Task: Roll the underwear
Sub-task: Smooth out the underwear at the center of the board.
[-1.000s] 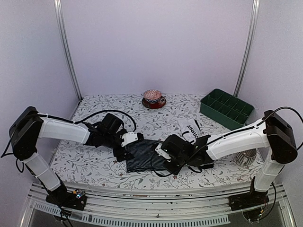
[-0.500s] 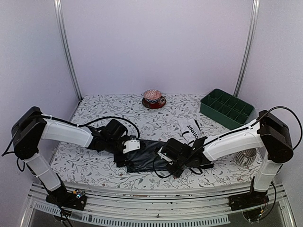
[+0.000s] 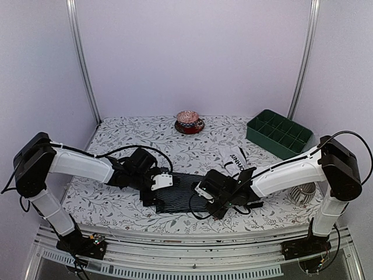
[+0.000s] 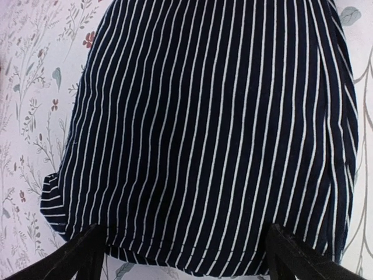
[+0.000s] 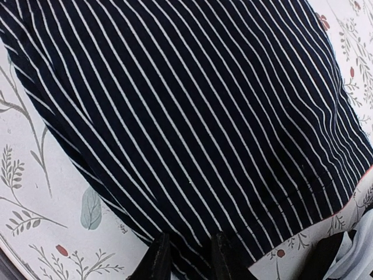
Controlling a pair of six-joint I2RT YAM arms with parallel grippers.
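The black striped underwear [image 3: 178, 192] lies flat on the flowered table cloth [image 3: 116, 204], between the two arms. My left gripper [image 3: 157, 188] sits at its left edge. In the left wrist view the left gripper [image 4: 186, 259] is open wide, with the hem of the striped underwear [image 4: 204, 128] running between its fingers [image 4: 81, 256]. My right gripper [image 3: 204, 195] is at the right edge. In the right wrist view the right gripper [image 5: 189, 256] is pinched narrow on the striped underwear [image 5: 175, 105]. The white underwear [image 3: 236, 157] with black lettering lies behind the right arm.
A green divided tray [image 3: 278, 133] stands at the back right. A patterned bowl on a saucer [image 3: 189, 122] sits at the back centre. A pale ribbed object [image 3: 303, 195] is beside the right arm's base. White cloth with black trim [image 5: 352, 256] shows in the right wrist view's lower right corner.
The left gripper has moved slightly nearer, still at the striped underwear's left edge, staying open. The right gripper's fingers have drawn closer together on the right edge.
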